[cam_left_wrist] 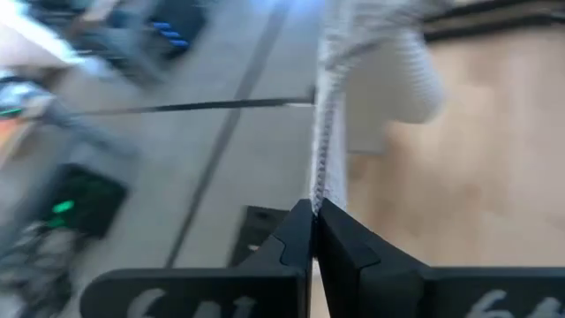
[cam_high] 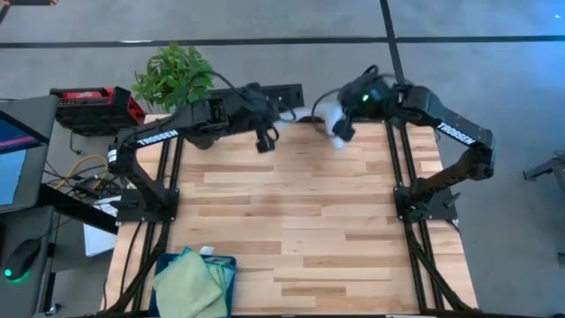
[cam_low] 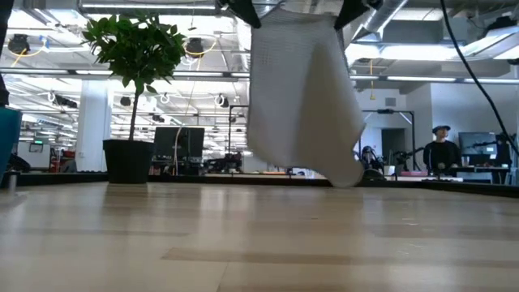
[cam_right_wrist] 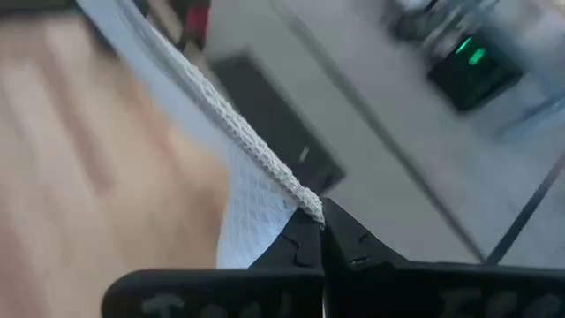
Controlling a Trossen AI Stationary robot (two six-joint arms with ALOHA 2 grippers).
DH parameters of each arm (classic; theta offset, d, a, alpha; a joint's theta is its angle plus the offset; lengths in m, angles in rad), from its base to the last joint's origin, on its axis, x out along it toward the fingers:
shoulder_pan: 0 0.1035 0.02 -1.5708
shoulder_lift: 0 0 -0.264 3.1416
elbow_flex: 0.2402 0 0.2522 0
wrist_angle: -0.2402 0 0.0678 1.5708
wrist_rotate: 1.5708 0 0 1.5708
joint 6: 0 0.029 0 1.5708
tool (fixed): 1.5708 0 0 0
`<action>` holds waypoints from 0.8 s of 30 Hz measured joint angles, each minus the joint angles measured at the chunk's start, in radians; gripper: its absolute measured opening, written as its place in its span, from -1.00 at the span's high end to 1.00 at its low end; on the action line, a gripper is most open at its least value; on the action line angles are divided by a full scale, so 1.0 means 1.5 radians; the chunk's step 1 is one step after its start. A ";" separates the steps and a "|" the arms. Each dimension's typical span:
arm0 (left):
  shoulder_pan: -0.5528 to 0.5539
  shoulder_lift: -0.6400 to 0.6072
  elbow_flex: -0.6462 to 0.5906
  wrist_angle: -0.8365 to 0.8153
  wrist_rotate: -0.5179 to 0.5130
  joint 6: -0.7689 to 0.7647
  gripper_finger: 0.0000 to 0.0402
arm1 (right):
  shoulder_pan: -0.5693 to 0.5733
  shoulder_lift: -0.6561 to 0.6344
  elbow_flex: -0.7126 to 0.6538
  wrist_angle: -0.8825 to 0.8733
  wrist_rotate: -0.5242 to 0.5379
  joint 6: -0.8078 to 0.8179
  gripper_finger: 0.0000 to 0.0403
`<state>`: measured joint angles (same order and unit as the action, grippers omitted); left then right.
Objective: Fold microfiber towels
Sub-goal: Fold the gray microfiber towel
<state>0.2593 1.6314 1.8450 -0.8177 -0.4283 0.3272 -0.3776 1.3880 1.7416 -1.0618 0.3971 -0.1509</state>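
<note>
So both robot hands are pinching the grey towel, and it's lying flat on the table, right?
Almost. Both the left gripper and the right gripper are pinching the grey towel, but it is not lying flat. The low view shows it hanging in the air, its bottom edge clear of the table.

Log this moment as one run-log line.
left hand: shut on grey towel | right hand: shut on grey towel | towel: hanging above table | bin: holds green towel

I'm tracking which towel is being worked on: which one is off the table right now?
The pale grey towel: it hangs in the air, pinched at its top edge by both grippers, left and right. The green towel lies in the blue bin.
</note>
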 joint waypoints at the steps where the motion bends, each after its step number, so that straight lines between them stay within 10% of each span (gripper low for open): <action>1: -0.006 0.000 0.000 -0.022 0.021 0.000 1.00 | 0.010 0.003 -0.003 -0.025 -0.001 0.015 0.99; 24: -0.214 0.078 -0.048 -0.285 0.215 -0.292 1.00 | 0.316 0.058 -0.243 -0.082 -0.175 0.308 0.98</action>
<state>-0.0621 1.7481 1.7735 -1.2445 -0.1057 -0.1103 0.0969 1.4756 1.3776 -1.1852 0.1349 0.3110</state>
